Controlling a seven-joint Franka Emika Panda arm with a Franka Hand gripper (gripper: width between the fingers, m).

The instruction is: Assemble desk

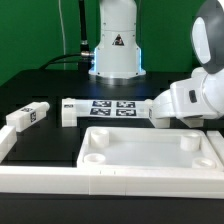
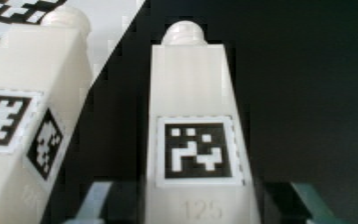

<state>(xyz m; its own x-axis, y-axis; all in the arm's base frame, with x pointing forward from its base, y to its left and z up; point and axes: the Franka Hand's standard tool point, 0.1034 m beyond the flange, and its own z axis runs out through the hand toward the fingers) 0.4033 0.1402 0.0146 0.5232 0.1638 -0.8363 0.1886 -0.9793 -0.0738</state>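
The white desk panel (image 1: 150,150), with raised rim and corner sockets, lies at the front of the black surface. One tagged leg (image 1: 28,116) lies at the exterior view's left, and another (image 1: 68,110) beside the marker board. My gripper (image 1: 152,114) is low at the exterior view's right, behind the panel. In the wrist view a tagged leg (image 2: 197,110) lies lengthwise between my fingertips (image 2: 94,202). My gripper (image 2: 197,205) is closed on it. Another leg (image 2: 25,110) lies close beside it.
The marker board (image 1: 112,107) lies flat behind the panel. White rails (image 1: 40,178) frame the black surface at the front and the exterior view's left. The robot base (image 1: 117,45) stands at the back centre.
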